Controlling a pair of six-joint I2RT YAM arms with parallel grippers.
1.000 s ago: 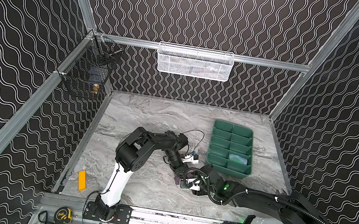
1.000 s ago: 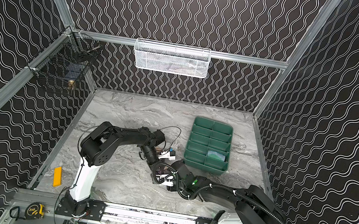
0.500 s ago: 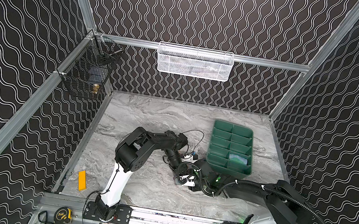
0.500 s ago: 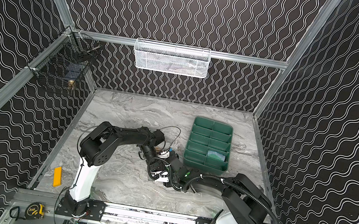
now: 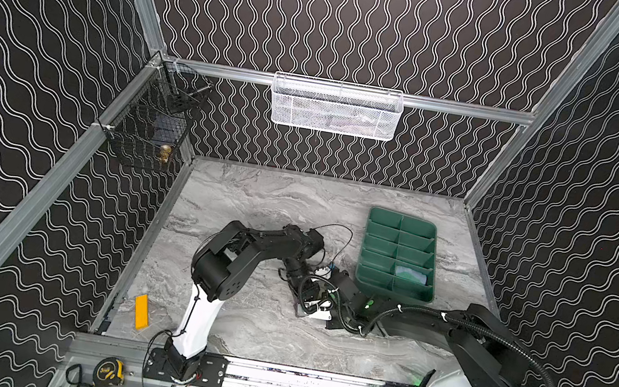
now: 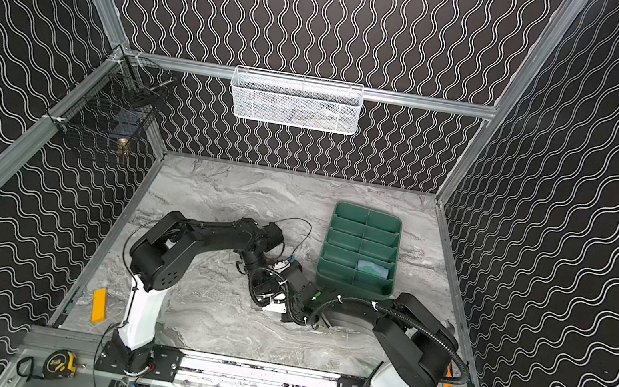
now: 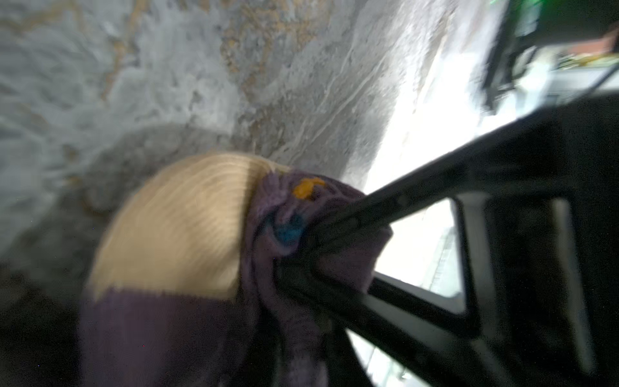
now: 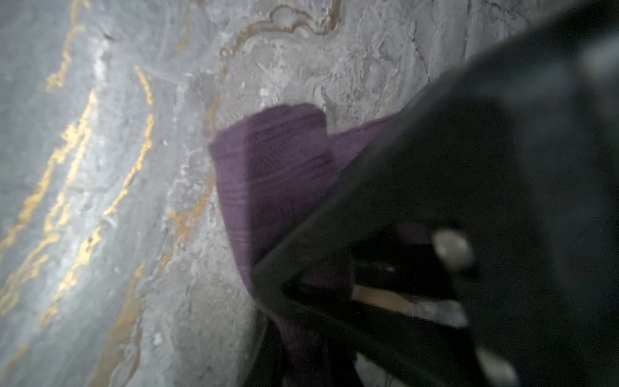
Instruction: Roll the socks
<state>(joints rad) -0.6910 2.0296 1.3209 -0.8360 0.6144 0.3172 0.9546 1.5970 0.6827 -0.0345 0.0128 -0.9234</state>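
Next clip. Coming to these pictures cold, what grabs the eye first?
In both top views, the black left arm and right arm meet tip to tip in the middle of the grey marble table, beside a green tray. The left wrist view is filled by a purple sock with a big tan toe, close and blurred.

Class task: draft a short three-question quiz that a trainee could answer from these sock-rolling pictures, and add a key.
1. Multiple choice: in the left wrist view, the contrasting patch on the purple sock is A tan, B green, C white.
2. True or false: the yellow block lies inside the green divided tray.
3. Fill in: the white mesh basket hangs on the ____ wall.
Key: 1 A. 2 False; it lies on the marble tabletop, near the front left corner. 3 back.
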